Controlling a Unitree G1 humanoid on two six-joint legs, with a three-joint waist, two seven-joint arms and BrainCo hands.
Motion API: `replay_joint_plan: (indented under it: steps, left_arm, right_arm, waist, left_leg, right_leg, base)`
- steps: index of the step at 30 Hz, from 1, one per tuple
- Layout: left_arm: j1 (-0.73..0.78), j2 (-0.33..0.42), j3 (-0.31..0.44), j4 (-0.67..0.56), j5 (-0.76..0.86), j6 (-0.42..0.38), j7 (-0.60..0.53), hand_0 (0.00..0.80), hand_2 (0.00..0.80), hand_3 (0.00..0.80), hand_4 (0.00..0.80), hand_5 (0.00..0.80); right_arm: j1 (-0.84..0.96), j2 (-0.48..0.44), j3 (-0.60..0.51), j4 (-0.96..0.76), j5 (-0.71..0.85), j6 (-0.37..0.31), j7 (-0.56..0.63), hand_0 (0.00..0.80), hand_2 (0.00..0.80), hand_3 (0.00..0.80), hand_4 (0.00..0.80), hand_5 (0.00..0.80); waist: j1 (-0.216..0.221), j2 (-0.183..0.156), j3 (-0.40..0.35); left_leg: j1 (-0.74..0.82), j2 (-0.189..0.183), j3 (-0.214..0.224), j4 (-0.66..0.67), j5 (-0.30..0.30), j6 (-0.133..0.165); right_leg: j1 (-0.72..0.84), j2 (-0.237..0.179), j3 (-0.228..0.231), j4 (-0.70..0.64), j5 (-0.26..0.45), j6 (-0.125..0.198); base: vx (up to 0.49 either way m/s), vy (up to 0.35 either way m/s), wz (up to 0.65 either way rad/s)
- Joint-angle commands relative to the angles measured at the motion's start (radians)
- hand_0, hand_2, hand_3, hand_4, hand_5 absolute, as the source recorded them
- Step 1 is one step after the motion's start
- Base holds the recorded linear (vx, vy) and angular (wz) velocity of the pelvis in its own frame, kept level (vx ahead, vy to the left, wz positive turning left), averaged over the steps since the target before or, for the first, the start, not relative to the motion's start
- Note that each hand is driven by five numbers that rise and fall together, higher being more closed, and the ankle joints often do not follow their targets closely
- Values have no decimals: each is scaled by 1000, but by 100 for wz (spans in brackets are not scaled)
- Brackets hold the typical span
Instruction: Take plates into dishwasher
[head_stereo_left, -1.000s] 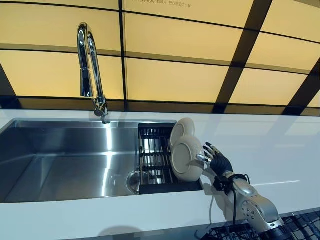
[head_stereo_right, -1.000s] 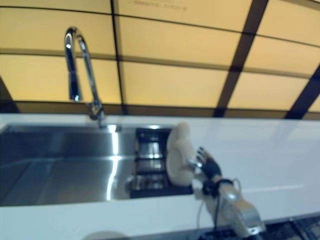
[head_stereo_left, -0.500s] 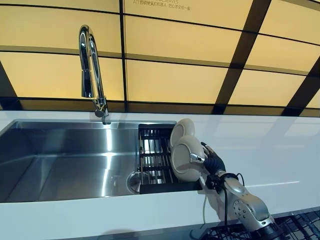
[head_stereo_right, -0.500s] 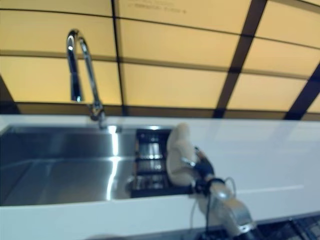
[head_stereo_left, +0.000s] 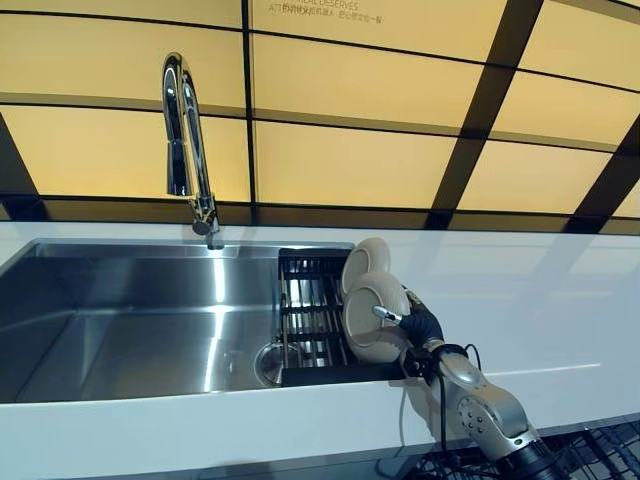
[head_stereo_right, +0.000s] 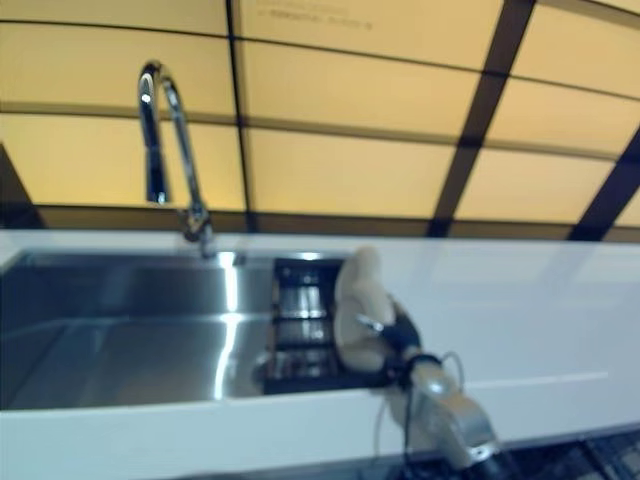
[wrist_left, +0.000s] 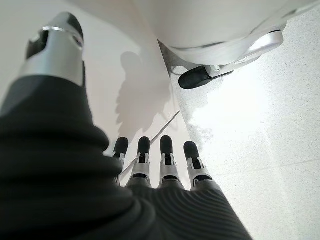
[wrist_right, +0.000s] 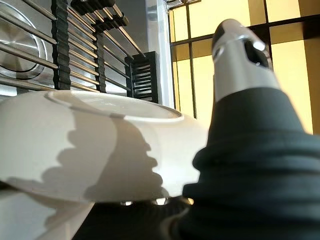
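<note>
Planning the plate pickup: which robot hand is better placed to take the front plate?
Right. The right robot hand is already at the front plate in the rack; the left robot hand hangs down by the floor.

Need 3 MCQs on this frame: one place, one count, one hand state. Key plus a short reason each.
1. Where do the plates stand?
A. on the black rack at the sink's right end
B. on the counter
C. under the faucet

2. How many plates show?
A. one
B. two
C. four

3. What is the right hand doing?
A. hanging by the floor
B. at the front plate, thumb over its face
C. holding the faucet

Key: 1 A, both stand upright on the rack; 2 B, one behind the other; 3 B, the thumb lies across the plate's face.
</note>
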Motion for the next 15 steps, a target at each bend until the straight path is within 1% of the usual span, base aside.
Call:
replay_joint_plan:
  steps: [1,2,4,5,6,7,8,9,11,12,14,15]
  left_arm:
    - [-102,-11,-27,-25,-11,-10,16,0,0,0,0,0]
    - [-103,-12,-28,-26,-13,-8,17,0,0,0,0,0]
    - [-101,-13,-30,-28,-13,-9,18,0,0,0,0,0]
    - [-101,-13,-31,-29,-15,-9,17,0,0,0,0,0]
    - [-101,-13,-32,-29,-16,-9,17,0,0,0,0,0]
    - [-101,-16,-32,-26,-15,-11,18,0,0,0,0,0]
    - [-102,-17,-33,-24,-16,-12,18,0,0,0,0,0]
    - [-102,-18,-34,-25,-15,-11,19,0,0,0,0,0]
    - [-102,-17,-34,-25,-15,-10,18,0,0,0,0,0]
    - [-102,-18,-35,-26,-17,-10,18,0,0,0,0,0]
    - [-102,-19,-37,-29,-21,-9,20,0,0,0,0,0]
    - [-102,-21,-37,-29,-20,-9,21,0,0,0,0,0]
  right_arm:
    - [50,102,209,83,74,113,18,0,0,0,0,0]
    - [52,106,215,87,72,114,16,44,44,44,44,44]
    - [58,110,223,90,71,113,14,223,223,223,223,223]
    - [60,113,226,90,66,115,13,285,285,285,285,285]
    - [60,113,226,90,66,116,13,326,326,326,326,326]
    - [61,118,231,92,64,116,9,445,445,445,445,445]
    - [62,120,234,94,62,114,7,471,471,471,471,471]
    - [62,121,235,96,62,110,6,515,515,515,515,515]
    - [62,123,239,97,64,106,3,562,562,562,562,562]
    - [64,123,240,97,63,101,3,602,602,602,602,602]
    - [64,122,239,94,64,100,1,593,593,593,593,593]
    - [64,124,239,92,64,99,0,609,609,609,609,609]
  waist:
    - [44,10,57]
    - [44,12,56]
    - [44,13,56]
    - [43,14,56]
    - [43,14,56]
    - [44,15,56]
    - [44,15,57]
    - [44,15,58]
    - [44,16,58]
    - [43,17,58]
    - [43,19,59]
    - [43,19,59]
  left_leg:
    - [-7,-76,8,75,-107,86]
    - [-6,-77,7,74,-108,86]
    - [-4,-78,5,72,-108,87]
    - [-5,-79,4,73,-108,87]
    - [-5,-79,4,73,-108,87]
    - [-4,-80,2,72,-107,87]
    - [-3,-81,2,72,-108,87]
    - [-2,-81,1,71,-108,87]
    - [-1,-81,1,70,-108,87]
    - [0,-81,-1,70,-108,87]
    - [-1,-82,-1,70,-107,87]
    - [-2,-82,-2,70,-107,87]
  right_leg:
    - [-66,-87,3,145,25,123]
    - [-67,-88,3,147,25,123]
    - [-69,-90,3,149,27,123]
    - [-70,-91,2,150,26,123]
    - [-71,-91,2,151,26,123]
    - [-72,-91,3,152,26,123]
    - [-73,-93,1,153,27,123]
    - [-73,-93,1,153,28,123]
    - [-74,-95,-1,156,29,124]
    - [-75,-96,0,157,28,124]
    - [-75,-96,-1,157,27,124]
    - [-75,-96,-1,157,26,123]
  base:
    - [0,0,0]
    - [0,0,0]
    - [0,0,0]
    - [0,0,0]
    - [0,0,0]
    - [0,0,0]
    - [0,0,0]
    - [0,0,0]
    - [0,0,0]
    - [0,0,0]
    - [-8,8,6]
    - [-8,8,8]
